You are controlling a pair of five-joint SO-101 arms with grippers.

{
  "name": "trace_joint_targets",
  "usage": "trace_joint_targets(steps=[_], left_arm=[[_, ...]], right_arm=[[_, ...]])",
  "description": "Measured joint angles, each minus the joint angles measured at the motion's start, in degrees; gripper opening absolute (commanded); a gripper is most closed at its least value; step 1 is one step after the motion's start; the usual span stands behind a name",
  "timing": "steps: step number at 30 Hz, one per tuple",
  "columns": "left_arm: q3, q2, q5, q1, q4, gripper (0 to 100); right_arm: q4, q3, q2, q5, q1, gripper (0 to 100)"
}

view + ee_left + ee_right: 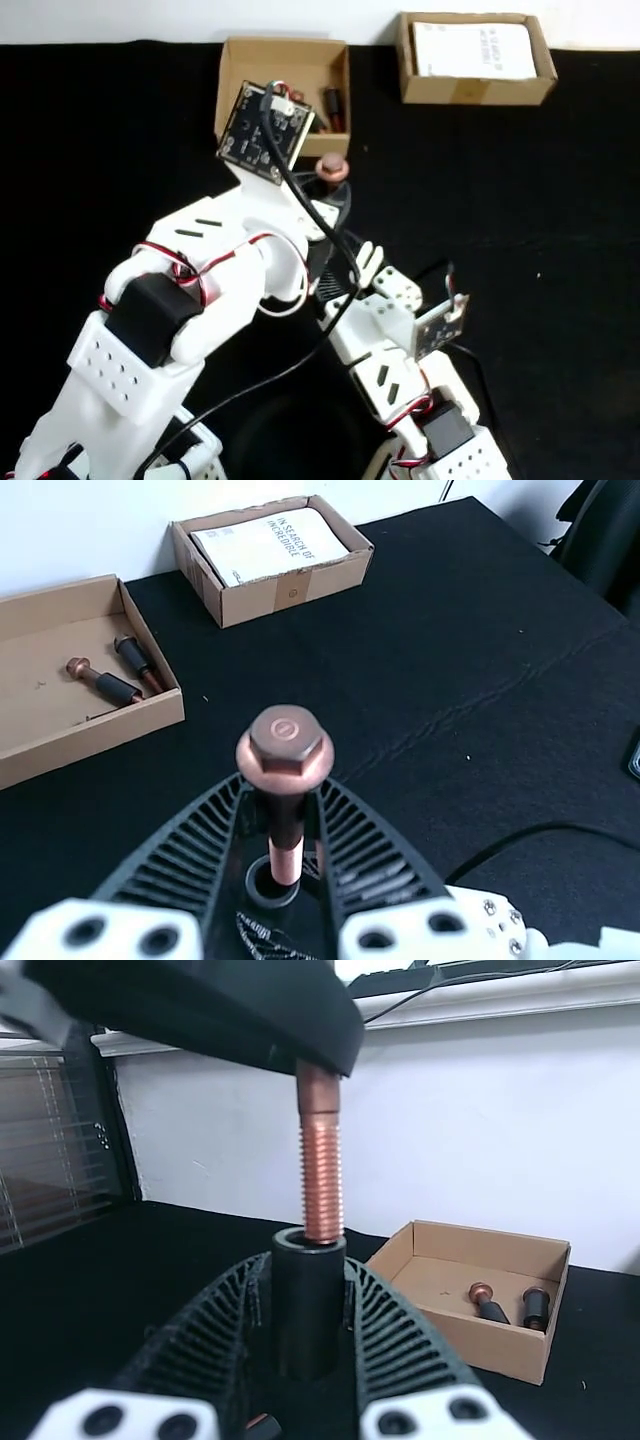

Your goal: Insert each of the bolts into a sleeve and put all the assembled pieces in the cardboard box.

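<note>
- Left wrist view: left gripper [283, 805], poised above, is clamped tight on the upright bolt [285, 748].
- Right gripper [306, 1270], beneath, is closed around the sleeve [308, 1310]; the bolt's tip is at its mouth.

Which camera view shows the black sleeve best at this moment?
The right wrist view: the sleeve stands upright in the right gripper, side on, with the bolt tip at its mouth. The left wrist view shows its rim from above; in the high view it is mostly hidden.

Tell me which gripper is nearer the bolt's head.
Left. The left gripper clamps the bolt just under its head; the right gripper holds the sleeve lower down, at the bolt's threaded tip.
</note>
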Motion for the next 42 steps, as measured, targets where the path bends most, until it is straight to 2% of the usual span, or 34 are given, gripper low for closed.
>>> trace_joint_targets(steps=[8,28,36,42], left_arm=[[-2.4,0.1,0.0,-1.7,3.8,1],[-2.4,0.1,0.1,-1.4,4.0,1],[0.9,0.2,0.1,-1.4,-0.3,1],[1.2,0.2,0.1,-1.3,-0.4,1]], right_arm=[[0.0,0.0,0.0,2.1,0.0,0.7],[0.0,0.0,0.0,2.5,0.0,0.7],[0.0,0.0,0.0,2.5,0.0,0.7],[0.0,0.0,0.0,2.5,0.1,0.7]])
